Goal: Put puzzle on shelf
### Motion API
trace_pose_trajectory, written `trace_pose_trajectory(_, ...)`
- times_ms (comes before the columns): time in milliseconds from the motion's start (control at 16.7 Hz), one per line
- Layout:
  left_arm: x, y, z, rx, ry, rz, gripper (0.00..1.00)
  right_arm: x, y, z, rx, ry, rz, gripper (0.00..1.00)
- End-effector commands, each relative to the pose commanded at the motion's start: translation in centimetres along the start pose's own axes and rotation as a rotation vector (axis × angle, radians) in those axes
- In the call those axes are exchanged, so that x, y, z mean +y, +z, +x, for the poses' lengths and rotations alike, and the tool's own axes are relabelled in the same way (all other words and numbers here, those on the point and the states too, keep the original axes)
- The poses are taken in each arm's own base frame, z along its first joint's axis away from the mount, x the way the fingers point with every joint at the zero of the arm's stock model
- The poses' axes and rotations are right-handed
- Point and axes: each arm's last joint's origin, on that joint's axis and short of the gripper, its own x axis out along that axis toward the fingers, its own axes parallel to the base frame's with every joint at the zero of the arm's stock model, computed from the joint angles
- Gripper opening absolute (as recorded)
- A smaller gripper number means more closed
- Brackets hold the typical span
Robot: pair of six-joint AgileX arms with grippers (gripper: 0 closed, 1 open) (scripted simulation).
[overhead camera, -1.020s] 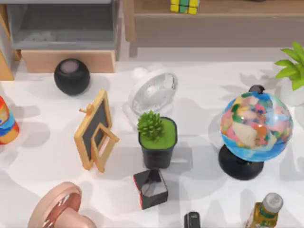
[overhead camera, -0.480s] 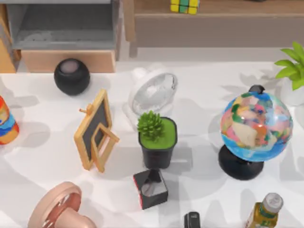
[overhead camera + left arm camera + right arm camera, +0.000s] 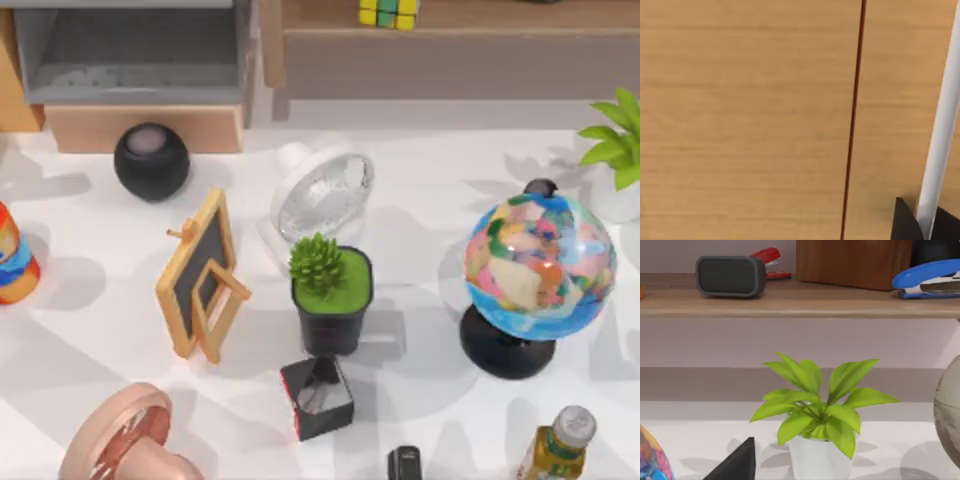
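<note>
The puzzle [image 3: 388, 12], a small cube of yellow, green and blue tiles, rests on the long light-brown shelf [image 3: 500, 16] at the back of the top view, with nothing touching it. The shelf board [image 3: 790, 305] also crosses the right wrist view, above a taupe panel. A dark part of my right gripper [image 3: 735, 462] juts in low in the right wrist view, facing a leafy plant [image 3: 815, 410]. Dark parts of my left gripper [image 3: 926, 227] sit close against a light wooden surface [image 3: 750, 120].
A grey cubby [image 3: 130, 50] stands back left. On the white table [image 3: 90, 330] are a black ball [image 3: 151, 160], small chalkboard [image 3: 200, 275], white fan [image 3: 322, 195], potted succulent [image 3: 332, 290], black cube [image 3: 316, 397], globe [image 3: 538, 270] and bottle [image 3: 555, 445]. A speaker [image 3: 730, 276] and blue stapler [image 3: 927, 280] sit on the shelf.
Shadows on the table's left side have shifted, and the tan strip at the top view's upper left edge has shortened. The puzzle and the table's objects have not moved.
</note>
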Motion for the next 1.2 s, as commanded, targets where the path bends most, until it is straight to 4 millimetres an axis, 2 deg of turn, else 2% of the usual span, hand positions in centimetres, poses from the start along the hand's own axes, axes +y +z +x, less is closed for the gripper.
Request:
trace_pose_trajectory(60,0.0,0.0,0.0,0.0,0.0,0.0,0.0,0.0,0.0,0.0,0.0,0.0,0.0,1.0)
trace_pose_trajectory(840,0.0,0.0,0.0,0.0,0.0,0.0,0.98,0.0,0.0,0.0,0.0,0.0,0.0,1.0)
trace_pose_trajectory(1200,0.0,0.0,0.0,0.0,0.0,0.0,1.0,0.0,0.0,0.0,0.0,0.0,0.0,1.0)
